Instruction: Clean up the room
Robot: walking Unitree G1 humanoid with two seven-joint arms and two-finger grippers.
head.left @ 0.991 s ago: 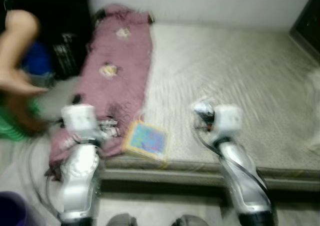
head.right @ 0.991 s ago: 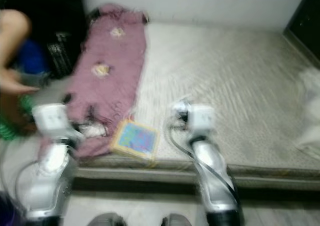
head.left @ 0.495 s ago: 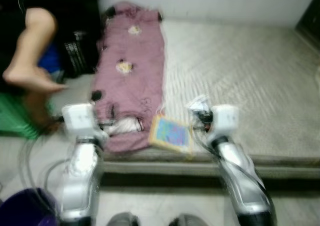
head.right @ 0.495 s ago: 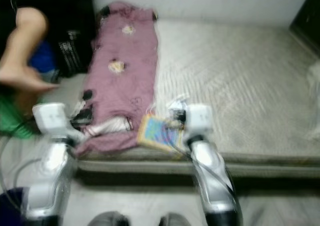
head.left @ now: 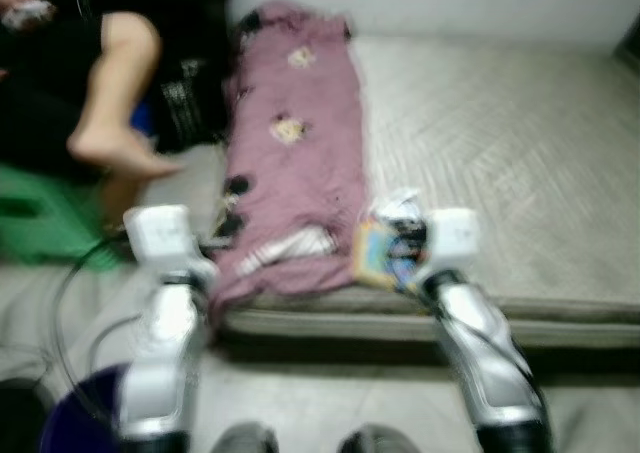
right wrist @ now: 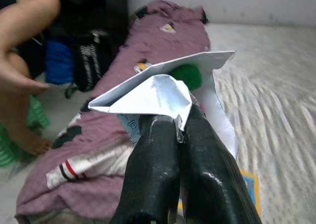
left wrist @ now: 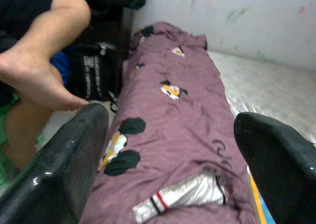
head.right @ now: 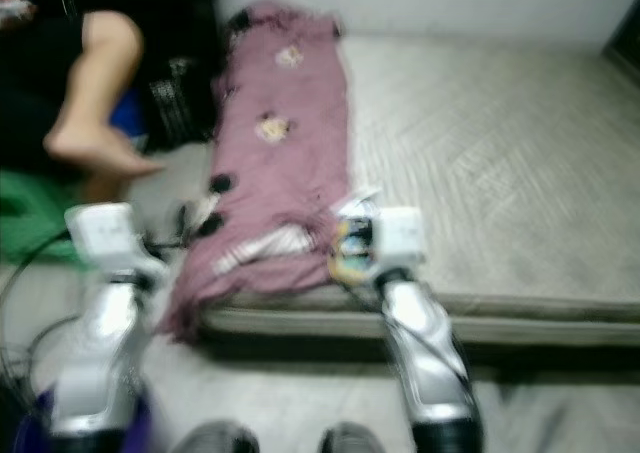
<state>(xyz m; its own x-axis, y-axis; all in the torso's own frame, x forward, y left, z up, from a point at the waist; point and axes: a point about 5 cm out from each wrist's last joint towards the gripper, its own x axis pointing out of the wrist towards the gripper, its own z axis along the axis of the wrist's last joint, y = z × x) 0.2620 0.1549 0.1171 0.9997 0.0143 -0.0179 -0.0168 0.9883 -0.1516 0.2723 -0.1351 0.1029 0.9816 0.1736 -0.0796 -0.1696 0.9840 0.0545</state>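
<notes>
the head views were blurred, so small things on the bed were hard to make out. a colourful flat book [head.left: 375, 255] lay near the mattress's front edge, half hidden behind the right gripper [right wrist: 178, 116]; its cover could not be read. a dark purple bin [head.left: 75, 418] was cut off at the lower corner by the robot's left side.

a bare grey mattress [head.left: 520, 163] lay low on a pale floor against a white wall [left wrist: 237, 16]. a mauve blanket [head.left: 295, 163] with small bird-like patches ran along the mattress's left side, a striped white cloth [left wrist: 185, 197] tucked in its near end. to the left a person's bare leg and foot [head.left: 110, 123] hung beside a black bag [left wrist: 96, 73], with something green [head.left: 45, 228] below.

the right gripper's fingers were pressed together on a crumpled piece of white paper [right wrist: 158, 88], held just right of the blanket's near end. the left gripper [left wrist: 170, 150] was spread wide with nothing between its fingers, pointing along the blanket.

compared with a second before, the whole view had swung so the blanket sat nearer the middle and more of the person showed; that was the camera turning. the right gripper now overlapped the book, where earlier it stood apart from it.
</notes>
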